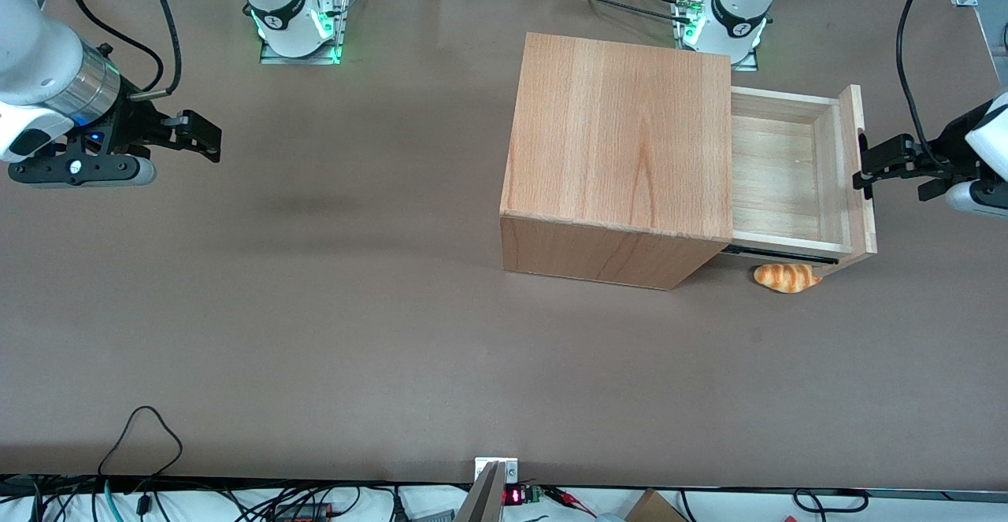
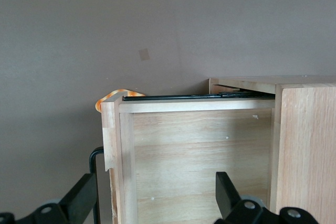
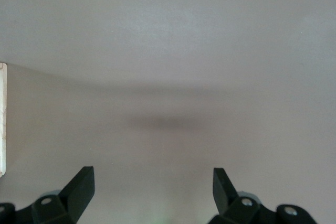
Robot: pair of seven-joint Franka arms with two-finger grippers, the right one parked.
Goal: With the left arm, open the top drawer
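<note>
We see the wooden cabinet standing on the brown table, toward the working arm's end of it, and we take it as our landmark. The top drawer is pulled well out of the cabinet's front, so that its pale plank floor lies open to view and holds nothing we can make out. Its thick front panel stands at the end farthest from the cabinet, and a black slide rail shows under the drawer's side nearest the front camera. The left arm reaches in toward the front panel, and its gripper sits right at that panel, at the height of the black bar handle. In the wrist view we see the two fingers spread wide apart, one outside the front panel beside the handle and the other over the drawer's floor, so the gripper is parted and straddles the panel without clamping anything. A small striped croissant lies on the table just beside the cabinet, beneath the drawer's near edge and nearer to the front camera than the drawer.
</note>
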